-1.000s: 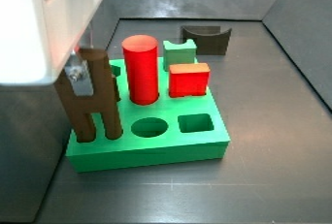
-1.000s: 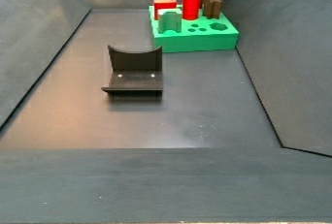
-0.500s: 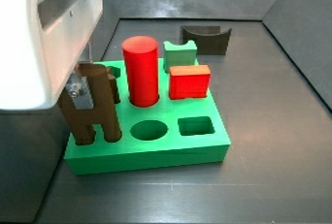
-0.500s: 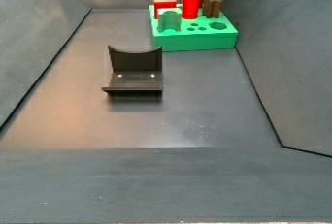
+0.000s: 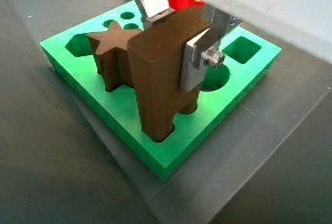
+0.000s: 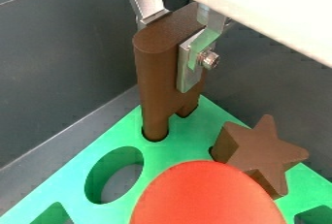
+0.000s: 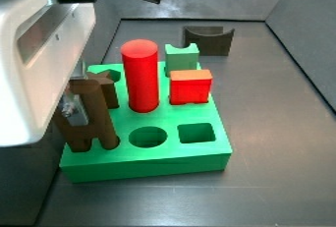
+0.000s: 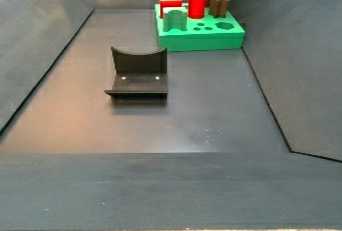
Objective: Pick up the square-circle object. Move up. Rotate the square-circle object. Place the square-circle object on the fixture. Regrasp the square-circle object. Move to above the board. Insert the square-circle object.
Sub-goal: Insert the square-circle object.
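Peg lower vs. 1 s ago: square-circle object (image 7: 89,113) sunk further into board (image 7: 197,157), top now abt level w/ mid-height of red cylinder (image 7: 140,74) in a side view, earlier nearer its top. Means insertion well under way, prob. final step; not yet seated flush, most of bar still proud of the slab. Fixture (image 8: 136,73) standing apart from board, empty, so regrasp step judged done.

Pincer (image 5: 180,32) clamped on square-circle object (image 5: 162,68), silver fingers (image 5: 211,48) pressing opposite faces near upper end in both wrist views. Peg (image 6: 166,78) hanging straight below pincer (image 6: 180,32), upright, no tilt seen. Lower end inside a hole at board (image 6: 91,155) corner, directly beneath pincer; depth in hole hidden.

Star peg (image 6: 259,152) seated in board just beside the held bar, not touching as far as can tell. Red cylinder (image 6: 208,197) near, further out from pincer. Red cube (image 7: 191,84) beyond cylinder. Empty round & square holes on side away from pincer.

Other side view: board far off, pincer too small to read.

Next, judged: keep pressing down, then release once flush. Risk: jam if edges bind.
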Controlling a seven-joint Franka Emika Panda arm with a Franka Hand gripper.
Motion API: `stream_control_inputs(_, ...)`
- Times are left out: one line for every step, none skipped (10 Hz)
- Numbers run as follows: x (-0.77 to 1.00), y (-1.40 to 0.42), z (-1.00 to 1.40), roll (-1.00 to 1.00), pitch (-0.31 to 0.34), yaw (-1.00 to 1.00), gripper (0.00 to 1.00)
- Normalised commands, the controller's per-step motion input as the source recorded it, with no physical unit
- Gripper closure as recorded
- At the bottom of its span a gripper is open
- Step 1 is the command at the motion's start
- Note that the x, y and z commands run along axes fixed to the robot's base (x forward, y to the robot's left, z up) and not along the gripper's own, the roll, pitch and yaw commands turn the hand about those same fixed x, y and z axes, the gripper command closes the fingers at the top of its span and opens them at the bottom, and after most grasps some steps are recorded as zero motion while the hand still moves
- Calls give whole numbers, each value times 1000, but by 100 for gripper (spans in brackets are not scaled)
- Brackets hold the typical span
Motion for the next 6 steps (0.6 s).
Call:
stream_control_inputs(77, -154, -643, 149, 0, 0, 100)
stream_control_inputs(31, -137, -414, 89, -27, 0, 100)
stream_control_inputs(60, -149, -66, 97, 0, 9, 100)
stream_control_inputs(0, -54, -23, 33, -4, 11, 100)
stream_control_inputs(0, 0, -23, 0, -34, 0, 100)
stream_control_inputs(0, 0, 0, 0, 0, 0, 100)
